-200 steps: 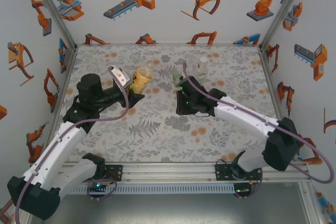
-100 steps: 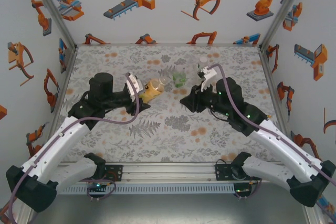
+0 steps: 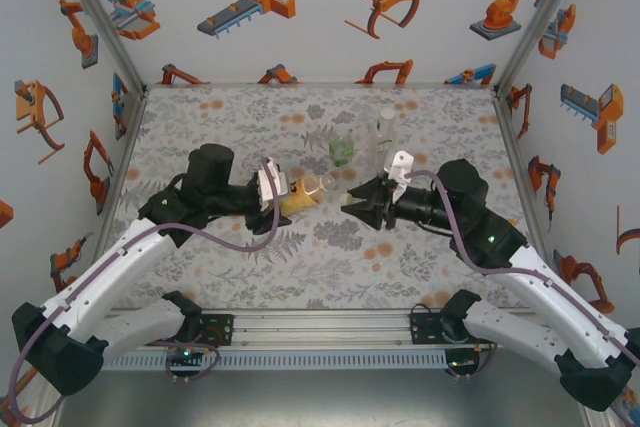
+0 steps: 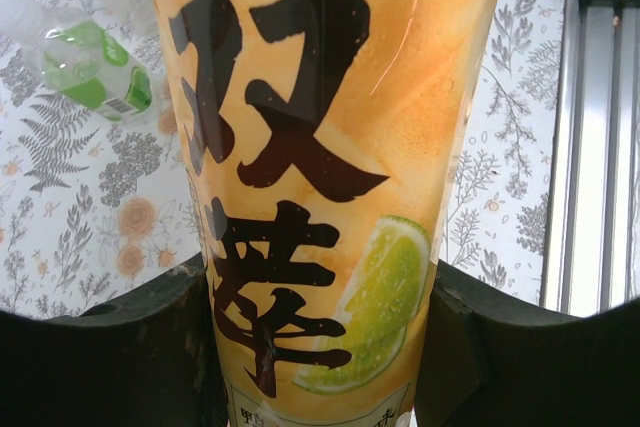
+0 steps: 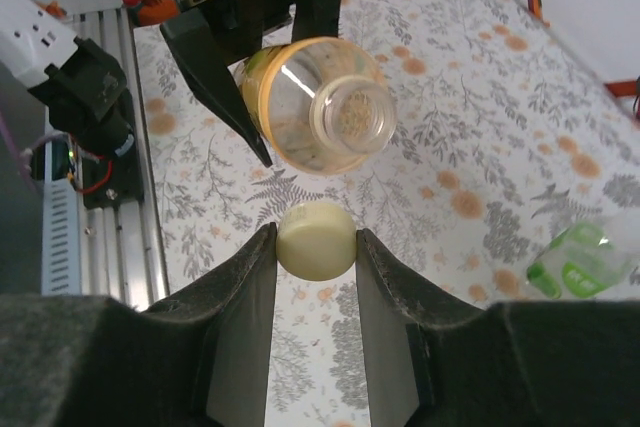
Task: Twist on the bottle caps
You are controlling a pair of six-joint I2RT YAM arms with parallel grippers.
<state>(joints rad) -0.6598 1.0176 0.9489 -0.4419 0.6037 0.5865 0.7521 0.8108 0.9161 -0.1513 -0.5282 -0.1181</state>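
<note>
My left gripper (image 3: 285, 195) is shut on the amber bottle (image 3: 305, 190) with the yellow label (image 4: 320, 147), held off the table and tipped sideways. Its open neck (image 5: 350, 117) points at my right gripper (image 3: 354, 203). That gripper is shut on a pale yellow bottle cap (image 5: 315, 237), which sits just short of the neck and a little below it, with a gap between them. The left fingers (image 4: 110, 357) clamp the bottle's lower body. The squat green bottle (image 3: 342, 152) and the slim colourless bottle (image 3: 385, 130) stand behind on the table.
The floral table (image 3: 250, 257) is walled left, back and right by white panels. An aluminium rail (image 3: 320, 325) with both arm bases runs along the near edge. The green-labelled bottle (image 5: 580, 259) stands behind my right gripper.
Both arms have swung toward each other. The left one carried the bottle right and tipped it flatter. The right one turned from the back of the table to face the bottle's neck with the cap.
</note>
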